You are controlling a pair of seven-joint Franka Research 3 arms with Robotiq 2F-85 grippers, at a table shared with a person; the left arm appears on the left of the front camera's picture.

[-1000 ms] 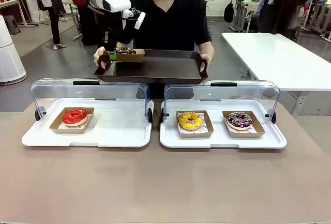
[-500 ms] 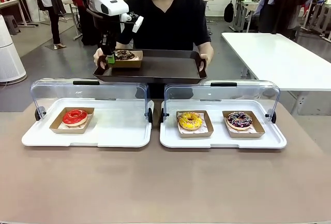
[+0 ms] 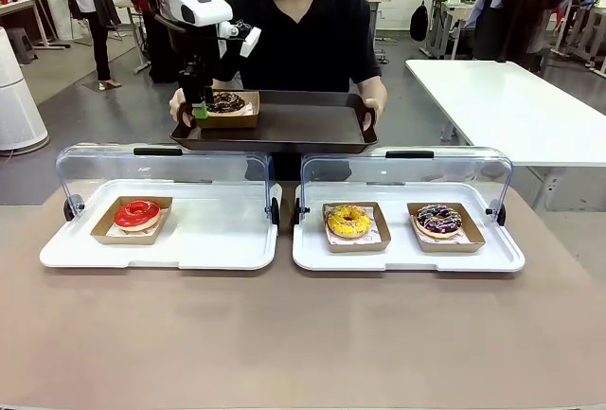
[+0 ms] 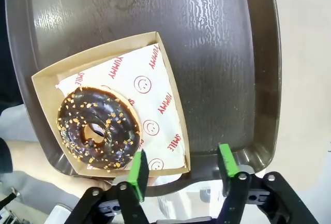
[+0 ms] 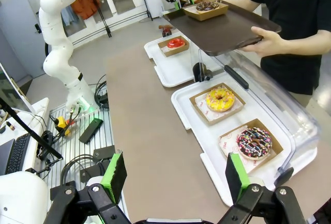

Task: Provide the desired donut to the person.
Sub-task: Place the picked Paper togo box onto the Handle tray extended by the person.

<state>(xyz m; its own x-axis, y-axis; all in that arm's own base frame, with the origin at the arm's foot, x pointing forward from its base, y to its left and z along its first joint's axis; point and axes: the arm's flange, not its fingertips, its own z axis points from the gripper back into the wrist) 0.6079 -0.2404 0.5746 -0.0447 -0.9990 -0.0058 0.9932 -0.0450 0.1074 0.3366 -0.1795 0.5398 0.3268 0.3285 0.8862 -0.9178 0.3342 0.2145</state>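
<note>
Over the dark tray (image 3: 294, 128) that the person (image 3: 303, 41) holds in both hands beyond the worktop (image 3: 303, 334), my left fingers (image 4: 181, 163) are spread wide and grip nothing. One green pad sits at the edge of the carton (image 4: 93, 58), the other well off it above the bare tray. The chocolate donut (image 4: 98, 131) with nut crumbs lies in that carton on printed paper, at the tray's end. My right fingers (image 5: 176, 175) hang wide apart above the worktop, gripping nothing.
</note>
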